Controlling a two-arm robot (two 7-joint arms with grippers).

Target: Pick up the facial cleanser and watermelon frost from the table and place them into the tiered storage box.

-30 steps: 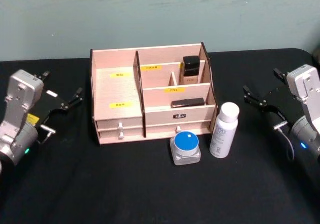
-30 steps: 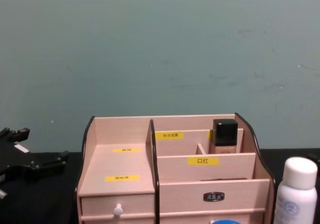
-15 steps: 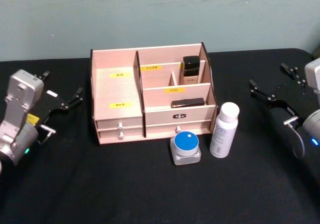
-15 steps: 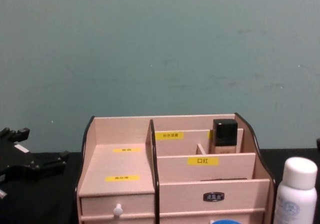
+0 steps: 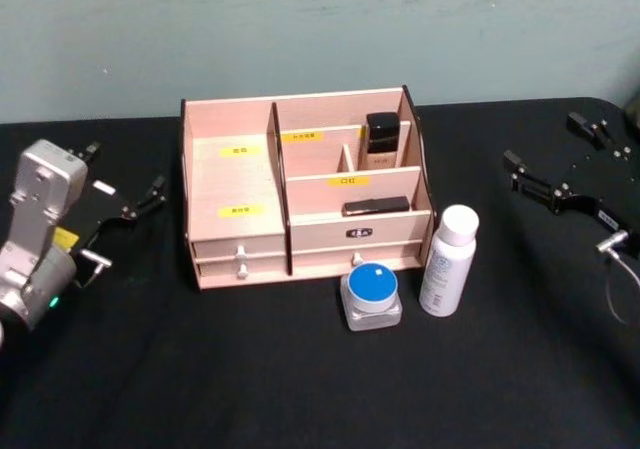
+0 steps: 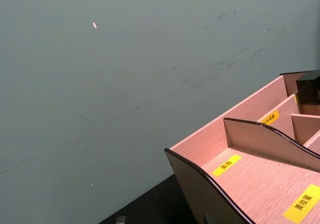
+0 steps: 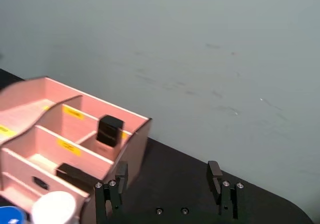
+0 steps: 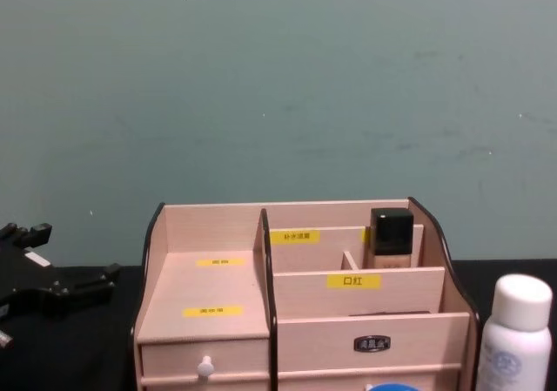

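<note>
My R pincer (image 5: 540,141) hangs released, well right of the facial cleanser (image 5: 448,261). Watermelon frost (image 5: 371,291) sits just beside it, both on worktop (image 5: 300,379) before tiered storage box (image 5: 235,174). L pincer (image 5: 125,169) released, far left.

A short beige bottle with a square black cap (image 5: 381,141) stands upright in the back right compartment of the tiered storage box (image 5: 235,184). A flat black stick (image 5: 376,206) lies on its side in the compartment one step lower, in front of the bottle. All this rests on a table covered in black cloth (image 5: 250,369), with a plain grey-green wall (image 5: 300,29) behind.
</note>
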